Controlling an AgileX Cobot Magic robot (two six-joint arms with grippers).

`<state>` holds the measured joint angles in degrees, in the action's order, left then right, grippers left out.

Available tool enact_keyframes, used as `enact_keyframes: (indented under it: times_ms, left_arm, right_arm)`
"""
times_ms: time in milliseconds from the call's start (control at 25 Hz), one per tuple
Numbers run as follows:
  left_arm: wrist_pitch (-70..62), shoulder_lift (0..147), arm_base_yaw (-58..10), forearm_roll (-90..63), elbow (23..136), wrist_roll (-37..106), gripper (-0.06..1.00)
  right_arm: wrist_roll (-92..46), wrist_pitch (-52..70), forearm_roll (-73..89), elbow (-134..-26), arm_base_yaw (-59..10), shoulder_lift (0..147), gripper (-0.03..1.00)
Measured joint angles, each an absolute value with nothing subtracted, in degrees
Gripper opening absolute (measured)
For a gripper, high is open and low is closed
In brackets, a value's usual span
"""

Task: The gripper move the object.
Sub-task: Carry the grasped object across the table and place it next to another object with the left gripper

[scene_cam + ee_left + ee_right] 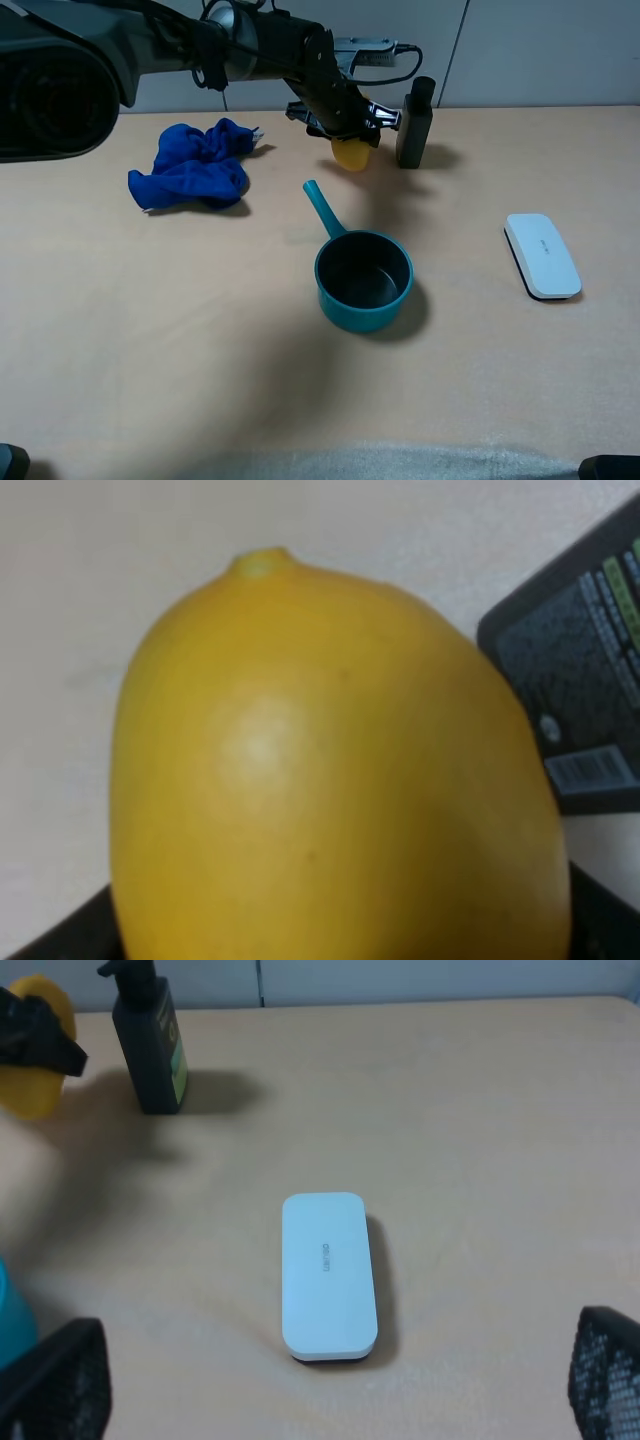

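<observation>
We saw the left gripper (346,127) clamped on a lemon (351,155), smooth, plump and yellow, held between its jaws. Its rounded skin, we judged, could slip from the grip, or a swing could topple the black bottle (414,125) just beside it. The right gripper (330,1380) stood open.

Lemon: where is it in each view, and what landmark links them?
Exterior high: the lemon, gripped by the left pincer, is at the far side of the table, just left of the black bottle.
Left wrist: the lemon fills most of the frame, with the bottle's label beside it.
Right wrist: the lemon is small, at the frame's edge, near the bottle, beyond the white device.
Shared landmark: the black bottle.
</observation>
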<state>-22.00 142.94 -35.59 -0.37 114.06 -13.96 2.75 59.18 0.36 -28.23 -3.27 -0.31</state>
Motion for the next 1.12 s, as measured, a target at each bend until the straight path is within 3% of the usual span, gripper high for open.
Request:
enact_keyframes:
  times_ms: [880, 1120]
  left_arm:
    - [-19.3, 144.6, -35.7, -0.4, 114.1, -14.0, 0.63]
    - [-19.0, 144.6, -35.7, -0.4, 114.1, -14.0, 0.82]
  right_arm:
    - [2.8, 59.2, 0.5, -28.2, -3.3, -0.3, 0.69]
    - [2.8, 59.2, 0.6, -28.2, -3.3, -0.3, 0.69]
